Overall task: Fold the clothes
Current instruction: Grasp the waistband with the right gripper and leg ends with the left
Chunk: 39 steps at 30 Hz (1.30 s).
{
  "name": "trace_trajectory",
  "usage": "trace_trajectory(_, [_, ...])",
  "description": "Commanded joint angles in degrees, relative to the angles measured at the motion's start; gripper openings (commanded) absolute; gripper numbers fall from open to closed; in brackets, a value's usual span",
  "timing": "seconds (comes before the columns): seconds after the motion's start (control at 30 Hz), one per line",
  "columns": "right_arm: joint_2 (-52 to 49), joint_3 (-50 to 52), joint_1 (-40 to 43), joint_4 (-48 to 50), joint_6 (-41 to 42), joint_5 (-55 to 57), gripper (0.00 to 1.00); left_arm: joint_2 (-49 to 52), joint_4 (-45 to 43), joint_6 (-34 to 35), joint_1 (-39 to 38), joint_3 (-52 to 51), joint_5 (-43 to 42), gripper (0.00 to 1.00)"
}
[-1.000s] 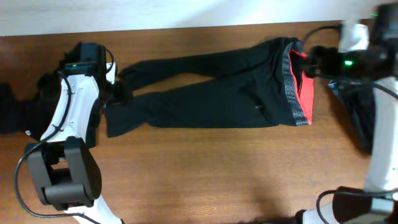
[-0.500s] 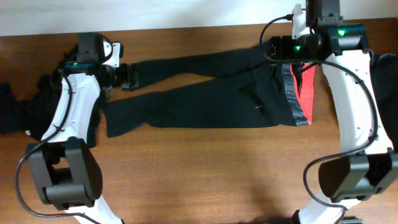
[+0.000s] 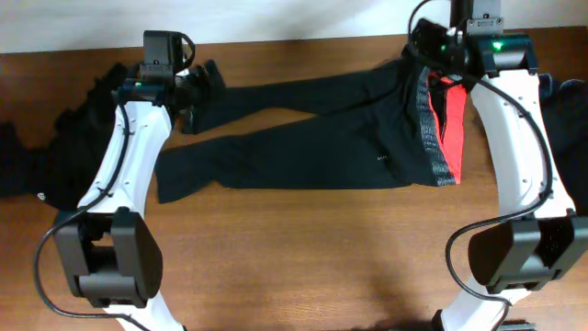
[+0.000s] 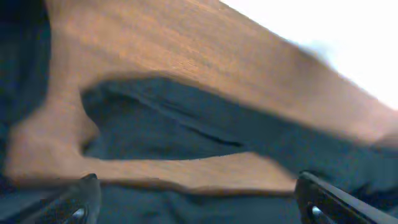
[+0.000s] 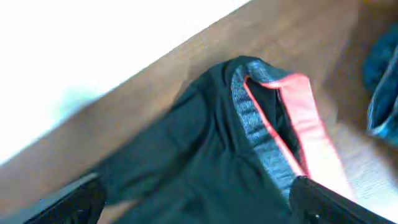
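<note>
Wooden table (image 3: 303, 257): black trousers (image 3: 312, 152) lie flat across it toward 12 o'clock, waistband at 2. Dark clothes (image 3: 28, 161) are heaped at 9, another dark garment (image 3: 571, 119) at 3.

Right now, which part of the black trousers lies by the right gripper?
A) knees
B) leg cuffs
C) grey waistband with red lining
C: the right gripper, open, points at the grey waistband and red lining of the black trousers.
</note>
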<state>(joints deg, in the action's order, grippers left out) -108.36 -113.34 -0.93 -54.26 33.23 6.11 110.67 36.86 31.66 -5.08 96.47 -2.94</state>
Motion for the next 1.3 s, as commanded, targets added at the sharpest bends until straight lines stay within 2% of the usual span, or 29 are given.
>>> trace_trajectory(0.0, [-0.9, -0.1, -0.6, 0.2, 12.9, 1.6, 0.99, -0.9, 0.0, 18.4, -0.2, 0.9, -5.2, 0.99])
trace_trajectory(0.13, [-0.9, -0.1, -0.6, -2.7, 12.2, -3.0, 0.99, -0.9, 5.2, 18.4, -0.2, 0.9, -5.6, 0.99])
trace_trajectory(0.23, [-0.9, -0.1, -0.6, -6.5, 9.3, -2.6, 0.99, -0.9, 5.4, 18.4, -0.2, 0.9, -6.2, 0.99])
trace_trajectory(0.27, [-1.2, -0.1, -0.6, -6.1, 9.2, -2.7, 0.99, -0.9, 5.2, 18.5, -0.2, 0.9, -6.0, 0.95])
trace_trajectory(0.3, [-1.4, -0.1, -0.6, -5.5, 9.2, -2.7, 0.99, -0.9, 5.2, 19.3, -0.2, 0.9, -5.7, 0.84])
trace_trajectory(0.33, [-1.6, -0.1, -0.6, -4.9, 9.4, -2.7, 0.93, -0.9, 5.4, 21.3, -0.2, 0.9, -5.0, 0.78])
trace_trajectory(0.37, [-1.7, -0.1, -0.6, -4.4, 11.4, -2.5, 0.89, -0.9, 6.0, 24.8, -0.2, 0.9, -3.9, 0.76])
trace_trajectory(0.47, [-1.7, -0.1, -0.6, -4.4, 22.2, 0.3, 0.90, -0.9, 6.9, 37.7, -0.1, 0.9, 0.0, 0.82])
trace_trajectory(0.53, [-1.7, -0.1, -0.6, -3.5, 29.2, 3.3, 0.90, -0.7, 6.4, 45.3, -0.1, 0.9, 3.7, 0.83])
trace_trajectory(0.6, [-2.4, -0.1, -0.6, -0.9, 33.2, 6.0, 0.90, -0.5, 4.4, 50.2, -0.1, 0.9, 7.2, 0.84])
trace_trajectory(0.77, [-6.2, -0.1, -0.6, 6.8, 33.7, 7.7, 0.90, 1.8, -5.2, 50.6, -0.2, 0.9, 10.9, 0.84])
trace_trajectory(1.03, [-15.9, -0.1, -0.3, 14.7, 33.2, 8.7, 0.91, 10.8, -13.6, 49.0, 0.0, 0.9, 11.9, 0.84])
trace_trajectory(1.27, [-20.8, -0.1, 1.8, 17.8, 33.3, 10.7, 0.91, 18.2, -14.8, 48.4, 0.0, 0.9, 11.9, 0.86])
